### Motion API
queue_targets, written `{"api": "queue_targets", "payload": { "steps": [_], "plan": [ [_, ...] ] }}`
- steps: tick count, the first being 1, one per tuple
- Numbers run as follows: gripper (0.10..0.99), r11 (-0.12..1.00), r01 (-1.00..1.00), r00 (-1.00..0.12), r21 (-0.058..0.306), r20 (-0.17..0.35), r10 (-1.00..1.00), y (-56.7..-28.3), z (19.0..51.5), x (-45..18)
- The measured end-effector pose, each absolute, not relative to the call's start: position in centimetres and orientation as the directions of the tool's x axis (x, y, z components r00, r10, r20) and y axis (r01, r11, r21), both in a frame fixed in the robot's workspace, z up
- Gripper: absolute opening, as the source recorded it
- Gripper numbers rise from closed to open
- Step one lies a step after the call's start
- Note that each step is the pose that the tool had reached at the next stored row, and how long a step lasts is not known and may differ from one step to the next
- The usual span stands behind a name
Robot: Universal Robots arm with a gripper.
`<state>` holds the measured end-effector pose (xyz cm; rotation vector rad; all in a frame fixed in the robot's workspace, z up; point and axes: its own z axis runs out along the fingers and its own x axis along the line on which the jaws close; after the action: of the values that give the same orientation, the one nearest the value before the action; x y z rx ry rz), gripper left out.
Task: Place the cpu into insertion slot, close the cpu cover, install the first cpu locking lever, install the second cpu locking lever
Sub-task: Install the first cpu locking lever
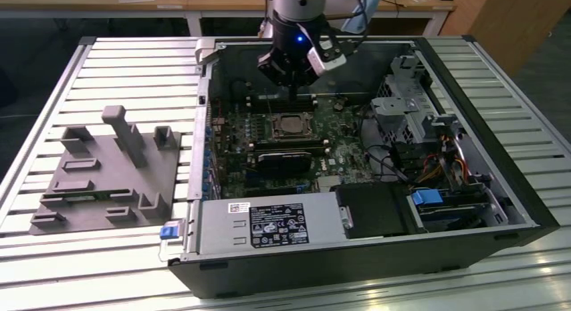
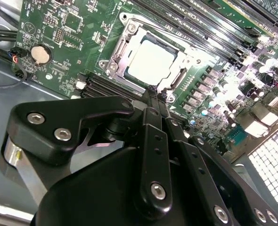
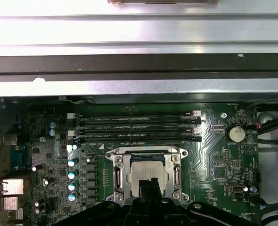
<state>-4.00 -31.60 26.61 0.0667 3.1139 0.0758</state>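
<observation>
The arm comes down from above into the open case (image 1: 357, 274), wrist close to vertical. The gripper (image 1: 297, 95) points down at the board (image 1: 234, 140). In both wrist views its two fingers (image 2: 153, 101) are pressed together with nothing between them, tips just above the near edge of the cpu (image 3: 146, 170).

The cpu (image 2: 151, 62) lies flat in the slot (image 3: 141, 157). The cover (image 2: 186, 60) lies down around it, the silver top showing through its window. Whether the levers are latched I cannot tell.

The case also holds memory slots (image 3: 136, 127) just beside the cover, a black heatsink (image 1: 283, 161) and a power supply (image 1: 267, 225). A grey fixture (image 1: 107, 170) lies on the slatted table (image 1: 134, 57) at the exterior view's left.
</observation>
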Motion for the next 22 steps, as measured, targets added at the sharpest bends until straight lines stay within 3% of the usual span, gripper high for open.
{"api": "queue_targets", "payload": {
  "steps": [22],
  "plan": [
    [0.106, 0.999, 0.024, -0.999, 0.049, -0.027, 0.025, -31.6, 26.61, -4.8]
  ]
}}
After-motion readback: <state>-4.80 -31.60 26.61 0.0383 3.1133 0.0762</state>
